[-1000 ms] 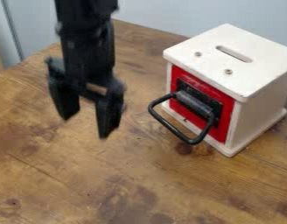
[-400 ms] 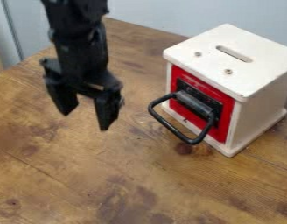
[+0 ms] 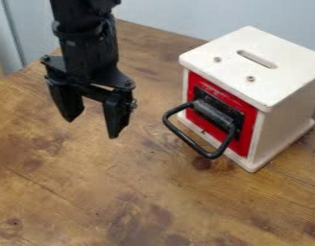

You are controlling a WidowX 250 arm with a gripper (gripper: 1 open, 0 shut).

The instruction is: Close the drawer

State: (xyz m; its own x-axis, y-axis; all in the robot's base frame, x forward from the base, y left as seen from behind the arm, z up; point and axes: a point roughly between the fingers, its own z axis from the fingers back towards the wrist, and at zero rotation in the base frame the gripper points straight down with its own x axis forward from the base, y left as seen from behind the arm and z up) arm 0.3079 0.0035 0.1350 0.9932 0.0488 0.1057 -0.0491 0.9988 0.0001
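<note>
Black robot gripper, glossy red drawer front with black wire-loop handle, cream-white slotted cube box, warm brown wooden tabletop (streaky grain, dotted with darker knots), pale grey-white wall.

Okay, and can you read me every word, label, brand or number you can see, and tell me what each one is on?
No text can be read here.
The dark label on the red drawer front, behind the wire handle: too small and blurred to tell whether it carries any words.
The white box top: a slot and two small round marks, no lettering visible.
The gripper: no readable marking.
</note>
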